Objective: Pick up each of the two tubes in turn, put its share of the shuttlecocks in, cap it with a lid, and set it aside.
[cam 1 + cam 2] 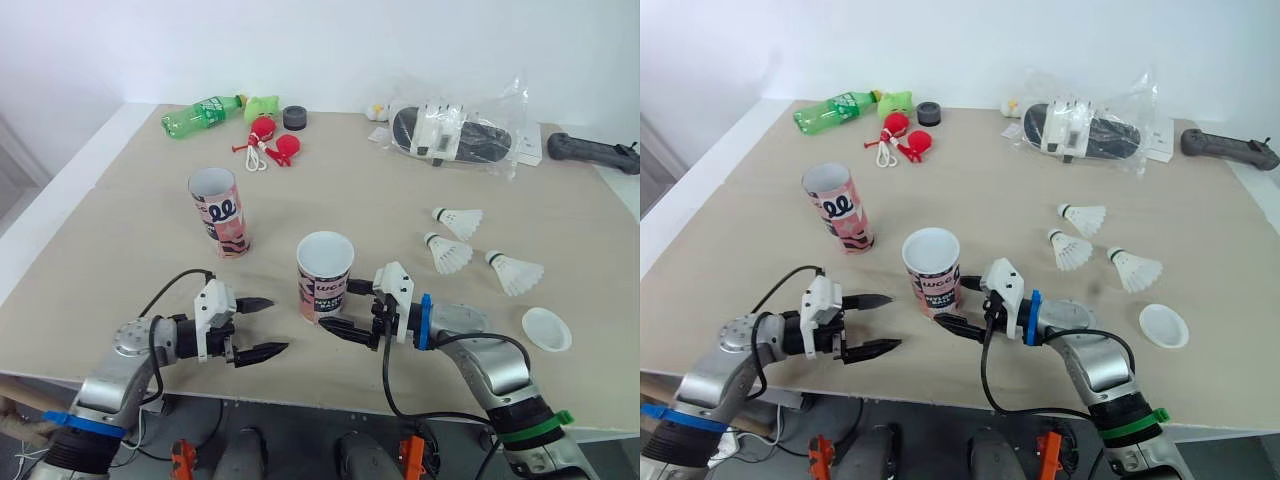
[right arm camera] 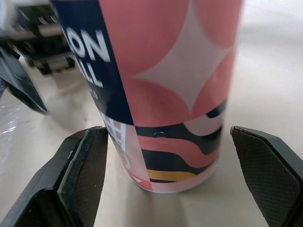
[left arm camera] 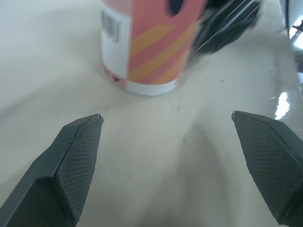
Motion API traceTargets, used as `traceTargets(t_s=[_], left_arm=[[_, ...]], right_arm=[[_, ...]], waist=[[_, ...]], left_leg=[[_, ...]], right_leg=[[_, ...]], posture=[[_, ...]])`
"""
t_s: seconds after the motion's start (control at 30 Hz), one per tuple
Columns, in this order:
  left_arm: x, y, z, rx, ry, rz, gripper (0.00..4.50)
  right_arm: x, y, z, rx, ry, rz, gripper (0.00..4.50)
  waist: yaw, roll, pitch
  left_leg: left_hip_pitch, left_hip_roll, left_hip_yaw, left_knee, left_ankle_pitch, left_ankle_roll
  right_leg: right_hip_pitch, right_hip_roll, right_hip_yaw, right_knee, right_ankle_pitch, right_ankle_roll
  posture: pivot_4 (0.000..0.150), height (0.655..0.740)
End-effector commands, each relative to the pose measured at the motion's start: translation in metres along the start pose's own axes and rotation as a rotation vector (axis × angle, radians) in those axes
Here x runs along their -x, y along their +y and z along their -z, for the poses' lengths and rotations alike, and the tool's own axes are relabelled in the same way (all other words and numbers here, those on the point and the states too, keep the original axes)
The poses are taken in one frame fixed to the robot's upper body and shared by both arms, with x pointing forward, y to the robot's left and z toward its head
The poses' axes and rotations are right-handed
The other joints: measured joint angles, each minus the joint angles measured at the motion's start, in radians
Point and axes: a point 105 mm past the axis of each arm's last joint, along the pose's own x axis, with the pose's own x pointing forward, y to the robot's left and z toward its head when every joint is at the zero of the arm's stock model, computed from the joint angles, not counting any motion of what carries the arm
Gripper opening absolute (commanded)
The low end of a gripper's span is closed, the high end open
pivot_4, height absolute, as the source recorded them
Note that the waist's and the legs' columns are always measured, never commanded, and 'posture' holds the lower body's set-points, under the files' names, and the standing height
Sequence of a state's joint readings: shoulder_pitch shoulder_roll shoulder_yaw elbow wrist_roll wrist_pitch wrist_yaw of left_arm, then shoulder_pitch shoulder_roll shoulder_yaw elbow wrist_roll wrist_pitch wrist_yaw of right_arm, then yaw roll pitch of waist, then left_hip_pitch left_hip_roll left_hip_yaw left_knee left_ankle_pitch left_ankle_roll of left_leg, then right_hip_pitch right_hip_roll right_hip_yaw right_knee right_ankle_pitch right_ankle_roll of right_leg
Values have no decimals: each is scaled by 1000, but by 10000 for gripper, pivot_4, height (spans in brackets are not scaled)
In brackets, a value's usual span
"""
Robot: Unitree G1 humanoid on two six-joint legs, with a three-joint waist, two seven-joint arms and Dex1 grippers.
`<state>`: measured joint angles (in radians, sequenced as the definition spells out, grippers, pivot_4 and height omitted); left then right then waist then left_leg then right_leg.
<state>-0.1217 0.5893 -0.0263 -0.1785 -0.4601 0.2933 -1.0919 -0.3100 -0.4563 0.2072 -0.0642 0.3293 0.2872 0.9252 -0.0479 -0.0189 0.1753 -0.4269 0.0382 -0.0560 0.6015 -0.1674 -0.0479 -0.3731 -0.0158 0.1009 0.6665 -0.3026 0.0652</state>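
A pink and navy tube (image 1: 324,275) stands upright and uncapped near the table's front middle. My right gripper (image 1: 338,305) is open at its base, one finger (image 2: 80,165) close beside the tube (image 2: 165,94) and the other apart from it. My left gripper (image 1: 277,324) is open just left of that tube (image 3: 147,47), holding nothing. A second pink tube (image 1: 220,210) stands uncapped further back on the left. Three white shuttlecocks (image 1: 458,220), (image 1: 448,254), (image 1: 515,272) lie to the right. A white lid (image 1: 546,329) lies near the front right.
At the back lie a green bottle (image 1: 200,116), red items with a cord (image 1: 268,140), a black round piece (image 1: 294,117), a plastic bag with dark contents (image 1: 455,132) and a black handle (image 1: 595,152). The table's front edge (image 1: 300,395) runs just below both grippers.
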Motion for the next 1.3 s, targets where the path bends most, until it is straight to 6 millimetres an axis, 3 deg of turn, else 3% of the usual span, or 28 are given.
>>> traceTargets(t_s=[0.03, 0.57, 0.73, 0.87, 0.97, 1.1, 1.3], left_arm=[[11, 4, -30, -52, -65, -34, 45000], [12, 10, -69, -58, -185, -48, 45000], [11, 11, -71, -68, -193, -55, 45000], [9, 11, -71, -74, -192, -53, 45000], [7, 13, -72, -81, -189, -54, 45000], [-5, 21, -80, -99, -222, -56, 45000], [-47, 24, -103, -110, -297, 39, 45000]], right_arm=[[-7, 2, -13, 51, -42, -47, 44316], [-43, -4, -16, 78, -89, -95, 44316], [-46, -4, -18, 69, -110, -91, 32281], [-44, -7, -24, 62, -139, -69, 29258], [-31, -17, -43, 62, -203, 14, 29258], [5, -37, -73, 36, -314, 202, 29258], [101, -72, -97, 15, -401, 658, 29258]], waist=[[0, -1, 1], [0, -2, 2], [0, -2, 2], [0, -2, 2], [0, -2, 2], [5, -2, 2], [20, -3, 3]], left_leg=[[0, 0, 0, 0, 0, -1], [0, 0, -1, 0, 1, -2], [0, 0, -1, 0, 2, -3], [0, 0, -1, 0, 3, -5], [0, 0, -1, 0, 4, -6], [-1, 0, -3, 0, 5, -9], [-3, -3, -4, 2, 6, -10]], right_leg=[[0, 0, 0, 0, 0, 0], [0, 0, -1, 0, 4, -7], [0, 0, -1, 1, 5, -7], [0, 0, -2, 1, 5, -7], [0, 0, -2, 2, 5, -7], [-1, 0, -4, 2, 5, -7], [0, -2, -4, 2, 6, -4]], posture=[[1500, 7400], [1500, 7400], [1500, 7400], [1500, 7400], [1500, 7400], [1500, 7400], [1500, 7400]])
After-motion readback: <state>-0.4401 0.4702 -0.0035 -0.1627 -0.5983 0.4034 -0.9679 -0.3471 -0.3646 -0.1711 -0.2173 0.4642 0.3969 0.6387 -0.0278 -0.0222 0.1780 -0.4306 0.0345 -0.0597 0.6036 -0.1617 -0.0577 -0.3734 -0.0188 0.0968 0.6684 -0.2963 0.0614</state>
